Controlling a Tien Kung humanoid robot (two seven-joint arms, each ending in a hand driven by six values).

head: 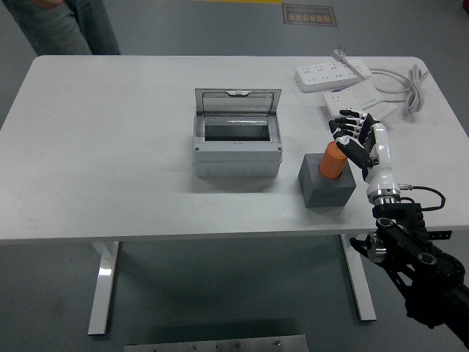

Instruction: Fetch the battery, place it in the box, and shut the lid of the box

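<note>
Battery first: the orange cylindrical battery [333,160] stands tilted in a dark grey square block holder [327,184], right of the frame's centre, near the table's front edge. The robot's right hand [355,136], black-fingered with a white forearm shell, comes up from the lower right corner and sits just beside the battery's top on its right side. Its fingers [346,126] are spread and slightly bent, reaching above and behind the cylinder's upper end; whether they actually touch it cannot be told, and they have not closed on it.

Left of the holder, in the middle of the frame, sits the light grey plastic box [237,141] with its clear hinged lid [237,100] standing open at the back, the dark inside showing. Box and holder are apart, with bare table between them.

In the upper right of the white table [110,147] lie two white power strips [331,73] with a coiled white cable [410,86]. At the upper left corner of the frame a person's legs in grey trousers [73,26] stand beyond the far edge.
</note>
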